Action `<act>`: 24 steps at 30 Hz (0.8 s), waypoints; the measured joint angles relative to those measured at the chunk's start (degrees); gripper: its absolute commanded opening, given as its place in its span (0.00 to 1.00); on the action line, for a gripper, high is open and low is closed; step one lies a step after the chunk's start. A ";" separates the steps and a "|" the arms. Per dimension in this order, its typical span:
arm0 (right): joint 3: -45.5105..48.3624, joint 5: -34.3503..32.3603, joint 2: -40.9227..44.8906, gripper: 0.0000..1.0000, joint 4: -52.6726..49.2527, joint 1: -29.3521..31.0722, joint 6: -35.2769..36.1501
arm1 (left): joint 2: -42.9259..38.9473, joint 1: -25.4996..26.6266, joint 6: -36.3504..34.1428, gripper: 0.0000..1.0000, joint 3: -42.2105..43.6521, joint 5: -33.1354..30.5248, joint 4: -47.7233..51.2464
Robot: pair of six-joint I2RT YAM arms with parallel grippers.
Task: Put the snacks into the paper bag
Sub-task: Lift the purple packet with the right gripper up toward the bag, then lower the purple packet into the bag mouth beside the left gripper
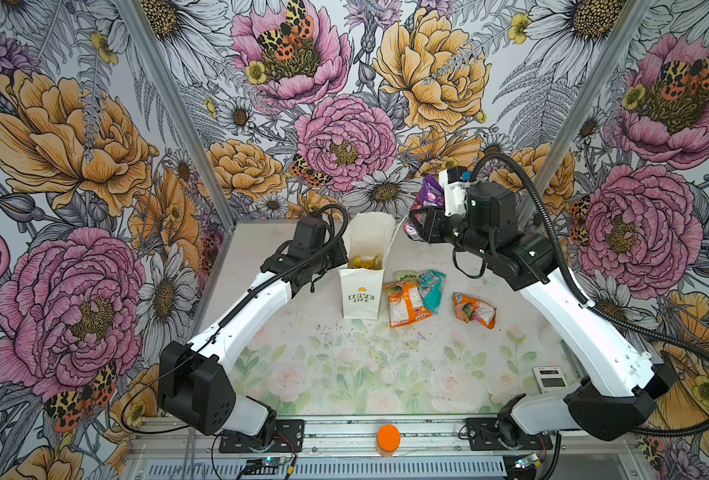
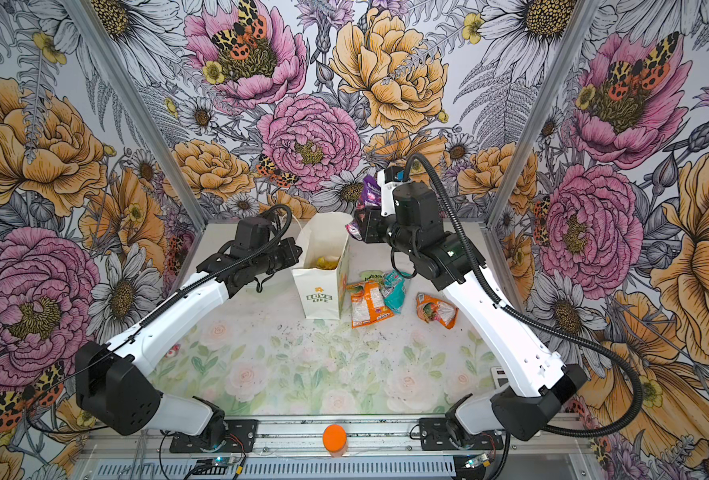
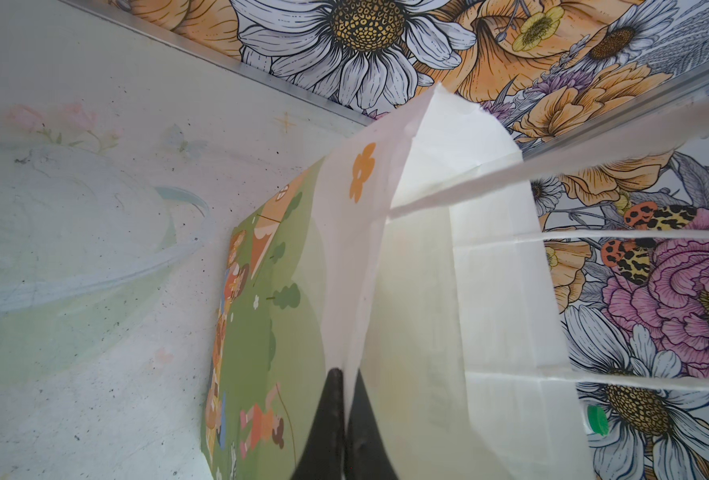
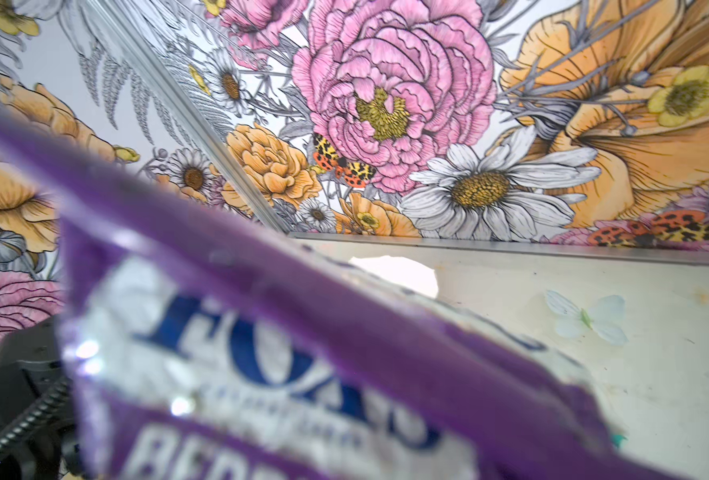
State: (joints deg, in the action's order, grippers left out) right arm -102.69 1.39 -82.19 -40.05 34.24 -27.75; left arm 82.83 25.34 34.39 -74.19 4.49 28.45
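The right gripper (image 1: 421, 216) is closed on the purple packet (image 1: 428, 195) and holds it in the air near the back wall (image 1: 344, 124). The coming move turns on 1 relation: in both top views the open mouth of the paper bag (image 1: 361, 291) lies to the left of this packet and lower, near it but not under it. We judge that the right arm must carry the packet to the left over the mouth and then let it go. Of the 2 grippers the right is the free one for this. The left gripper (image 3: 346, 374) is shut on the rim of the bag's left wall, and we think it steadies the bag. The bag stands upright on the table (image 1: 323, 357) with its mouth pointing up. The long axis of the mouth runs from the "LOVE LIFE" side toward the back wall. The packet's long axis is steep and a little tilted, so it can probably enter end first. A yellow packet (image 1: 365, 262) lies inside the bag. On the table to the right of the bag lie 4 more: a pale green packet (image 1: 405, 275), an orange-and-white packet (image 1: 407, 307), a teal packet (image 1: 435, 293) and, apart from them, a crumpled orange packet (image 1: 474, 311).
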 measured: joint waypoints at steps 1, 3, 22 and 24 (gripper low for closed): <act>-1.14 0.00 -0.85 0.00 0.24 0.63 0.09 | 0.00 0.00 0.02 0.00 0.00 0.00 0.00; -3.50 0.00 -2.89 0.00 0.74 1.92 0.33 | 0.00 0.00 0.04 0.00 0.00 0.00 0.00; -9.66 -2.03 -15.85 0.00 2.60 9.73 0.44 | 0.00 0.00 0.20 0.00 0.00 0.00 0.00; -9.66 -2.29 -16.52 0.00 2.60 10.01 0.44 | 0.00 0.00 0.22 0.00 0.00 0.00 0.00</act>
State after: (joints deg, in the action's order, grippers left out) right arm -112.36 -0.91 -98.72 -37.45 44.25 -27.31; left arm 82.83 25.34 34.61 -74.19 4.49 28.45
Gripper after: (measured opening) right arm 0.361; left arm 0.044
